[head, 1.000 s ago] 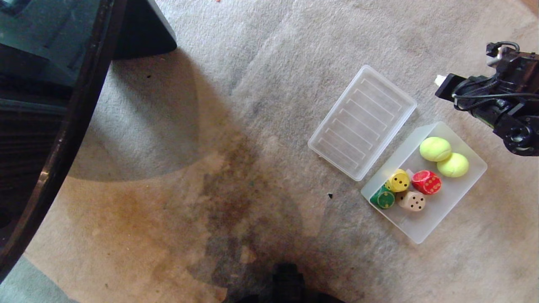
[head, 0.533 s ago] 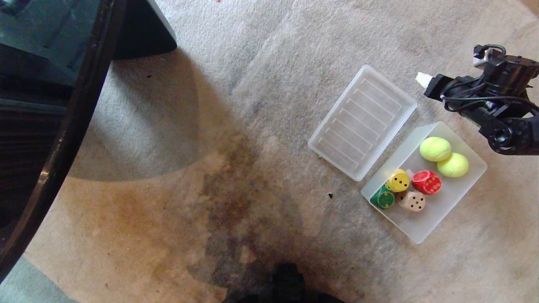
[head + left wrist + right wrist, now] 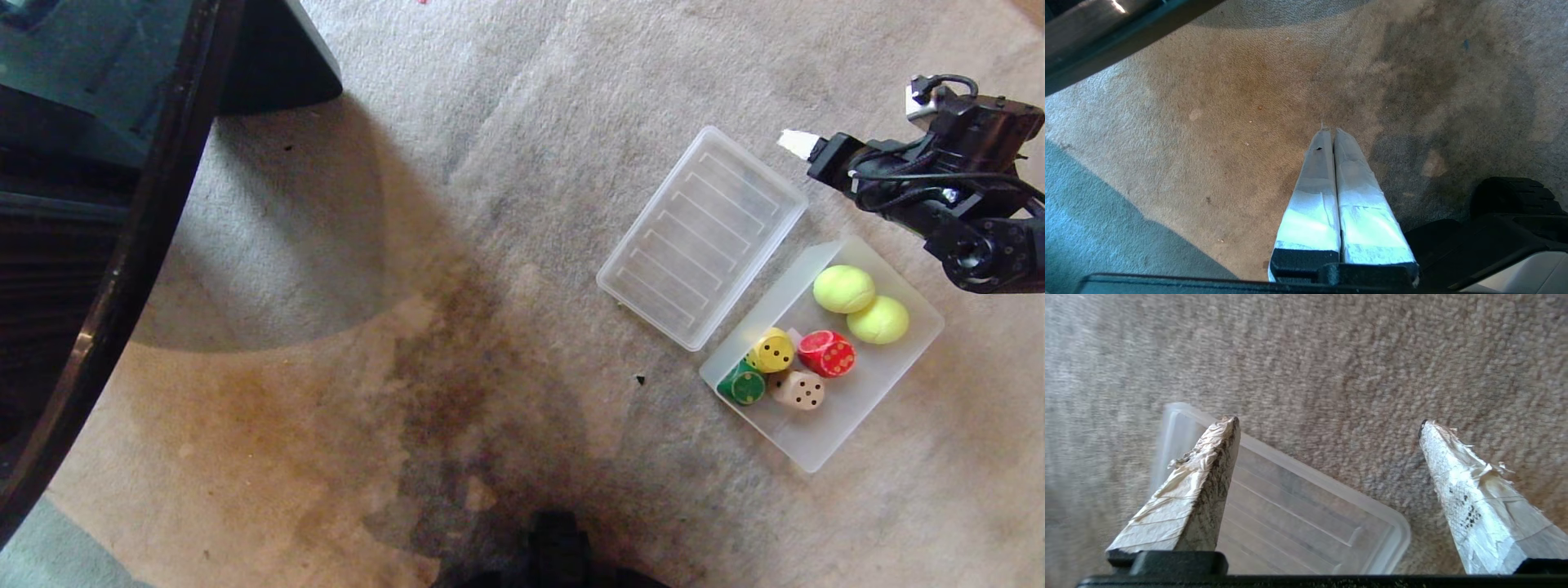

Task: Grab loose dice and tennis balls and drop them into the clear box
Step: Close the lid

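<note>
Head view: right gripper spread, above lid corner.

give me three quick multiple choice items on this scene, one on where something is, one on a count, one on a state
1. Where does the ribbed lid lie?
A. on the carpet beside the clear box
B. on top of the clear box
C. in the right claw

2. How many dice sit in the clear box?
A. two
B. four
C. six

3. How do the right claw's fingers stand?
A. closed on a tennis ball
B. closed on a die
C. spread apart, empty

Answers:
1. A, the lid rests flat on the carpet next to the box.
2. B, the yellow die, red die, green die and beige die are inside.
3. C, only carpet and lid show between the fingers.
</note>
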Controlling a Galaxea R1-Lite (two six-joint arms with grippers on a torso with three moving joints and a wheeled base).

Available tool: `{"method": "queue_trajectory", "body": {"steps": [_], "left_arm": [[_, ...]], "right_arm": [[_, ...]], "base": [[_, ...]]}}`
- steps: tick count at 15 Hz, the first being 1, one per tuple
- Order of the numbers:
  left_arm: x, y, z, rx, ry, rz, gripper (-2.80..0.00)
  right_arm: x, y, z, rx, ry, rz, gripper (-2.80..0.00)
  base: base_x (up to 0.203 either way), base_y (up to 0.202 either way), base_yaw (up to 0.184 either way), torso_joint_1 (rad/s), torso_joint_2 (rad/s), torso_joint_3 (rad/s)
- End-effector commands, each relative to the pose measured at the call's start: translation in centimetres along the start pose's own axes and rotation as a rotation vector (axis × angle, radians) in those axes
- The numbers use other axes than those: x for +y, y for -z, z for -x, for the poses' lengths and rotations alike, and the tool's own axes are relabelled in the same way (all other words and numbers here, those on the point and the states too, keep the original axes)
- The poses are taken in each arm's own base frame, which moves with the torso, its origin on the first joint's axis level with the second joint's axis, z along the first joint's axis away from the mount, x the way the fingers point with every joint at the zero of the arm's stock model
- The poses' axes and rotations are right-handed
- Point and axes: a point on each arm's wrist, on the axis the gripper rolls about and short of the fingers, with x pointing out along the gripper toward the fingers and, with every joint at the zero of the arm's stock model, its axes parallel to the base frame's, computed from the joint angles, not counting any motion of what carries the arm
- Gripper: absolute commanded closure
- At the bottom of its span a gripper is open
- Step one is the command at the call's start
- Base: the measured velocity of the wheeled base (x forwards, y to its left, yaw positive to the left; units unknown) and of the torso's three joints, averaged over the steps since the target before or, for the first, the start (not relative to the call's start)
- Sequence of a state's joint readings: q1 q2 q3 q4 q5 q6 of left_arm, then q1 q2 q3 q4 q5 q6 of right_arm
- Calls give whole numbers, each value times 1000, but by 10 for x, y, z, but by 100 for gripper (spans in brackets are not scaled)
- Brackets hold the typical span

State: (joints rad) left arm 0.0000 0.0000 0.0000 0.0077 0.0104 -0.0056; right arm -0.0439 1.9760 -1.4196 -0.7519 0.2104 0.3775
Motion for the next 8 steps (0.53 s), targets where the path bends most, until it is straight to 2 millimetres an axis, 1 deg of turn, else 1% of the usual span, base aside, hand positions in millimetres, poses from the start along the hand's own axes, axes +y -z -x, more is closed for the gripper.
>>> {"method": "queue_trajectory", "body": {"steps": [1,2,3,7,8], "left_arm": [[0,0,0,2,0,0,0],[0,0,0,2,0,0,0],[0,0,0,2,0,0,0],[0,0,0,2,0,0,0],[0,0,0,2,0,0,0]], "right_arm": [[6,-8,4,-17,-17,1,-280],[8,-7,4,-11,-23,-3,-280],[16,-6,4,9,-42,-16,-280],[17,-6,4,16,-45,-22,-280],[20,-5,8,66,-39,-55,-280]], "base": [[0,0,0,0,0,0],[0,0,0,0,0,0],[0,0,0,0,0,0],[0,0,0,0,0,0],[0,0,0,0,0,0]]}}
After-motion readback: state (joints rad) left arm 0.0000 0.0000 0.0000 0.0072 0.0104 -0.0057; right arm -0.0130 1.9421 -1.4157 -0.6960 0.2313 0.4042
